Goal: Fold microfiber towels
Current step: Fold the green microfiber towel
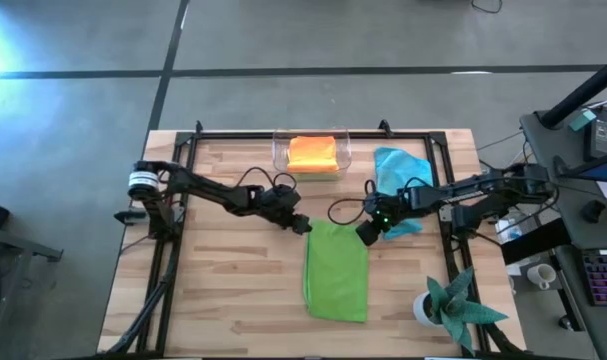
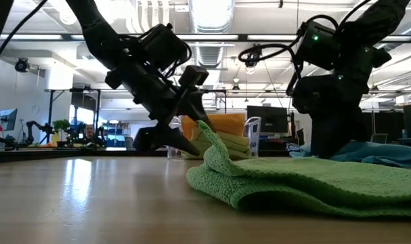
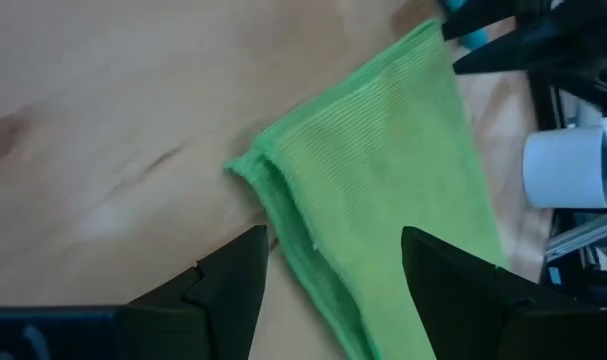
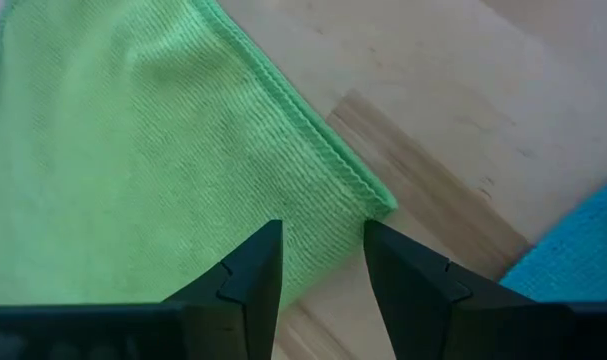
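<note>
I had the lime green towel (image 1: 336,272) lying folded into a long strip just below the middle of the high view, its long axis running up and down the frame, with the two far corners at its upper end. Both arms sat at that upper end. The left gripper (image 1: 301,224) hung over the upper-left corner, and in its wrist view the fingers (image 3: 233,285) stood wide apart with the doubled corner of the cloth between and just ahead of them, not pinched. The right gripper (image 1: 367,232) was at the upper-right corner; its fingers (image 4: 245,275) were parted more narrowly, straddling the towel's edge, and I could see nothing clamped between them either.

In my judgement, the next fold would bring this short upper edge down along the strip towards the lower end, so what mattered was that each arm had its own corner directly under it and neither was nearer than the other.

An orange towel (image 1: 311,153) sat in a clear bin (image 1: 345,148) at the upper centre, and a light blue towel (image 1: 398,166) lay crumpled to the bin's right, partly under the right arm.
</note>
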